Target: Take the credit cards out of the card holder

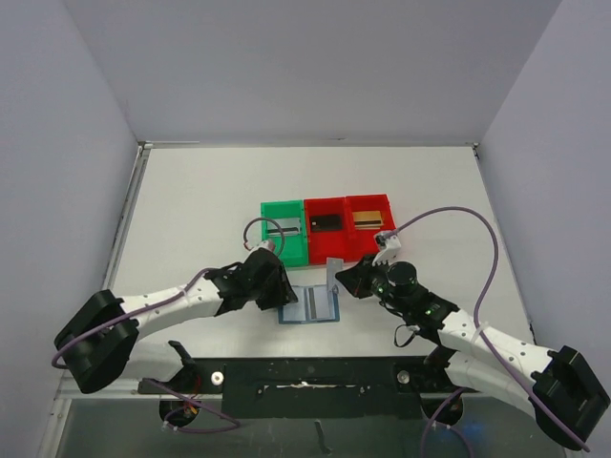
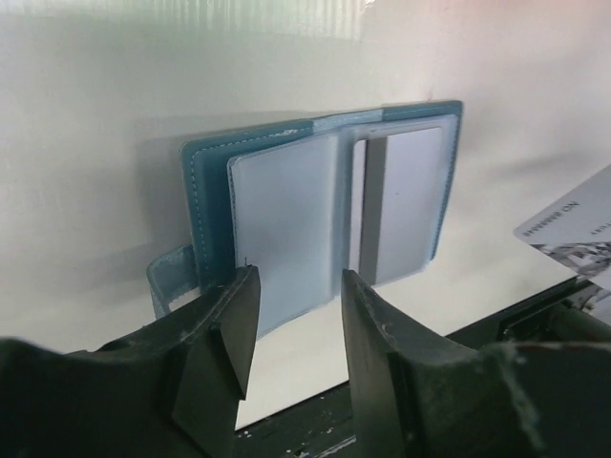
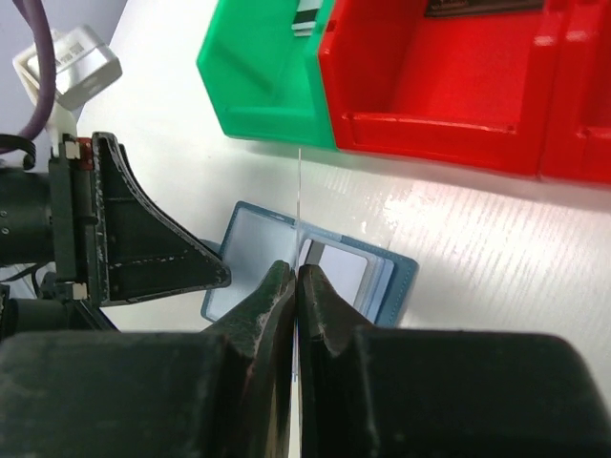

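Blue card holder (image 1: 310,305) lies open; our left gripper (image 2: 296,296), jaws apart, moves away from it; right gripper (image 3: 296,272) clamps a card (image 2: 565,225).

Blue bifold card holder (image 1: 310,305) is set before green plastic bin (image 1: 286,212), red plastic bins (image 1: 326,246) rightward; thin card (image 1: 332,274) apparently upright above.

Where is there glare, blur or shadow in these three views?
Top external view: even, soft light, walls leaning outward. Left wrist view: near jaws blurred and dark, the flat blue bifold card holder fairly sharp, its soft shadow falling left on the white table. Right wrist view: jaws out of focus, glare on the table before the red plastic bin.
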